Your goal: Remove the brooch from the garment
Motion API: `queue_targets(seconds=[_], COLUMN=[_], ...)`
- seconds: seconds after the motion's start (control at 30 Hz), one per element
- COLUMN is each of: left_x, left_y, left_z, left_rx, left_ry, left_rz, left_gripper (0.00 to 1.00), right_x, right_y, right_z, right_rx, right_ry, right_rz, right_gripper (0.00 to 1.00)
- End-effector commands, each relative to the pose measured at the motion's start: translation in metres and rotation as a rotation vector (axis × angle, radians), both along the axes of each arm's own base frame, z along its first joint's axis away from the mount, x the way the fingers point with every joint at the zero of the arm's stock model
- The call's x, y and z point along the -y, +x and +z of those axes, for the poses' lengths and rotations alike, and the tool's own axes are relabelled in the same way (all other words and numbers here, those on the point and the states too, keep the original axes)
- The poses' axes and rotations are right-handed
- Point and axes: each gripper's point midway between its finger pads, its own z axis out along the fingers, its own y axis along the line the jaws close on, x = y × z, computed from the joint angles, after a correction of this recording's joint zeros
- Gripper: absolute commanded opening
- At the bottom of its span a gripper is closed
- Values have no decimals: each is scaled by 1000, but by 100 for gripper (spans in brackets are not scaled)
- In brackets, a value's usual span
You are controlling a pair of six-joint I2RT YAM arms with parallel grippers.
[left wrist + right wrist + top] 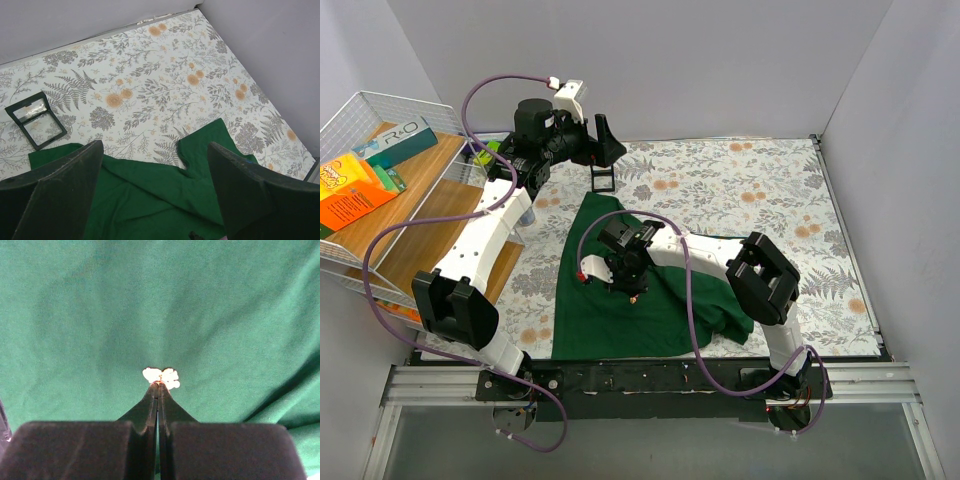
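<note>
- brooch [161, 376]: small cream cluster pinned to the garment [620, 325], at 12 o'clock right off the right gripper [158, 386] tips in the wrist view. The top view shows it as a small spot at that gripper's tips, mid-garment.
- Right gripper: clenched, tips together on a gold bit at the brooch's 6 o'clock edge. Looks like a pinch on the pin hardware, not on cloth.
- Garment: dark green tee, spread flat with some folds, at about 7 o'clock from the centre of the floral surface [750, 190].
- Doing the step well, my read: lift slowly and see if the cloth tents. If it does, the pin hasn't come free, so back off and work along the pin axis rather than yanking.
- The grip is thin and only at the edge, so slip risk is real. Keep the pull in line with the fingers.
- Left gripper [155, 160]: released, jaws wide, hovering high over the garment's 12 o'clock edge and holding nothing. It could come down and pin the cloth near the brooch.
- Containers: a small black-framed clear case [36, 119] lies on the surface at 12 o'clock of the garment, apart from it. Appears empty, and it's a likely drop spot.
- Wire basket [400, 99] at 10 o'clock, off the surface: it holds a wooden shelf [420, 185], an orange box [355, 195] and a teal-white carton [398, 135]. Not part of this step.
</note>
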Motion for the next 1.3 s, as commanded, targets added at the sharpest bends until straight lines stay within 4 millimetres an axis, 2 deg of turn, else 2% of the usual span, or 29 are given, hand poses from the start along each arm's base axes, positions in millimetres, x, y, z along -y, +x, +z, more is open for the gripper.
queue_targets(seconds=[0.0,0.47,0.93,1.27], left_x=[-3,-3,-3,-3], left_y=[-5,-3,-1,0], left_z=[7,3,1,2], left_rx=[17,8,3,2], left_ry=[-10,-9,-8,-12], left_rz=[-9,-5,-8,-10], left_gripper=[84,84,85,85], right_x=[-13,-12,-8,-3], right_y=[7,2,9,12], right_z=[9,2,-4,6], right_rx=[5,-22,11,27], right_ry=[45,30,7,19], right_rz=[-1,3,-7,-19], right_gripper=[1,1,1,1])
